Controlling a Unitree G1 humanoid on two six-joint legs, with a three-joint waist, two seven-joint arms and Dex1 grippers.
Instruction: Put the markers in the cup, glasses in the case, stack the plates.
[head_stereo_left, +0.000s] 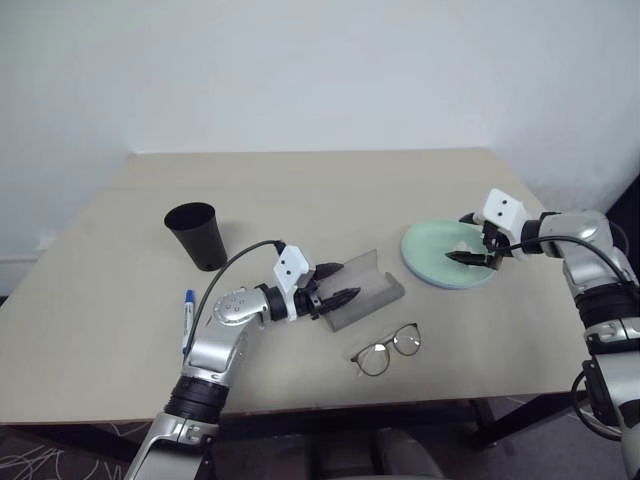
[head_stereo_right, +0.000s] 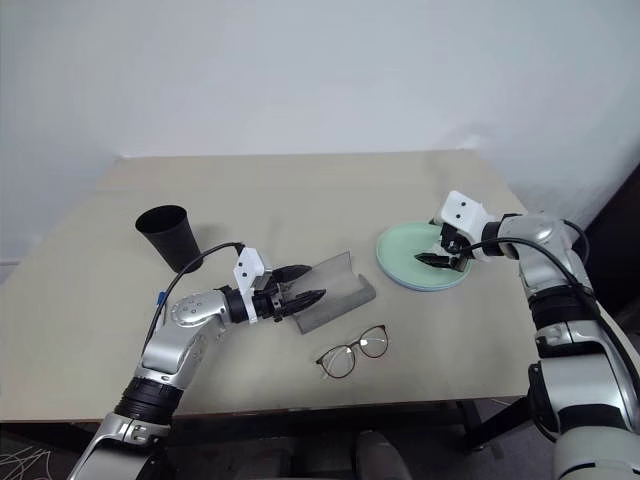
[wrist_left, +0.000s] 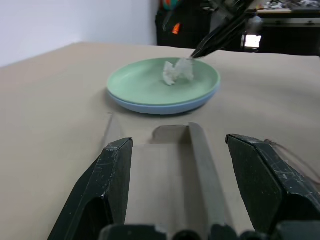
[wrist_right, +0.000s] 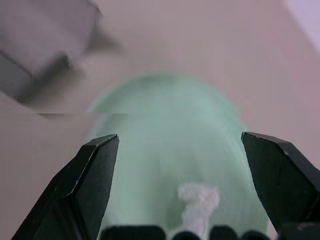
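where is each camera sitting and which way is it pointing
Left eye and right eye views: on the head, looking forward and down at the table, both arms showing, with cup, marker and glasses.
Left wrist view: on the left wrist, low over the open case, facing the stacked plates; its own fingers show apart.
Right wrist view: on the right wrist, angled down at the green plate; its fingers show apart.
Shared: both wrist views show the white scrap on the plate.
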